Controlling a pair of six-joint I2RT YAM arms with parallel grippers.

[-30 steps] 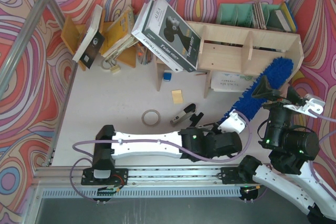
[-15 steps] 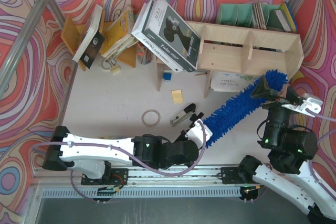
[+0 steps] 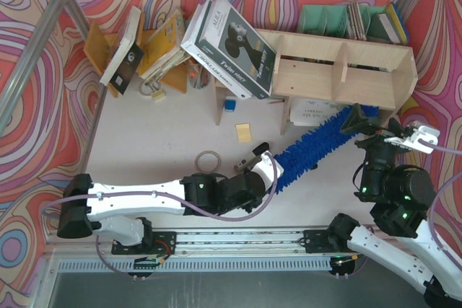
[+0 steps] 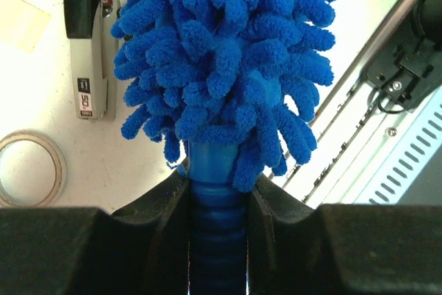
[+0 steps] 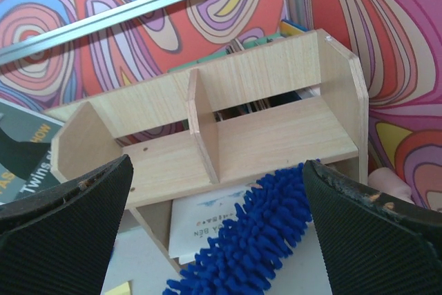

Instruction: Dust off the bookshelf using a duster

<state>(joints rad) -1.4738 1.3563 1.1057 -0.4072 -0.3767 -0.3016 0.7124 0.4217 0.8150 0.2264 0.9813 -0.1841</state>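
1. Handling of the duster (image 3: 317, 146): the long chenille head is judged light and soft-fibred, but stiff along its length. It will stay straight rather than bend and drag, but its fibres offer no firm purchase. The ribbed blue plastic handle (image 4: 217, 170) is the part bare of fibres, so it is the correct place to take hold.

2. Left fingers (image 4: 162, 202): closed tight on the handle just below the fluffy head, one finger on each side. The head projects straight out beyond the fingertips. The grip looks centred and secure.

3. Right fingers (image 5: 65, 219): spread fully wide and holding nothing.

4. Position of the duster: it runs diagonally above the counter (image 3: 166, 128) from the left fingers up towards the right end of the bookshelf (image 3: 339, 70). Its far end is at the mouth of the lower right compartment, in front of a white booklet (image 5: 200, 222) lying there.

5. Relation to the right fingers: in the right wrist view the blue head passes between the two open pads and beyond them. In the overhead view the right fingers sit over the duster's tip. Whether either pad touches the fibres cannot be told.

6. Risk, as a judgement: with the hold at one end only, the far tip still stays out in line with the handle, and it may catch the booklet.
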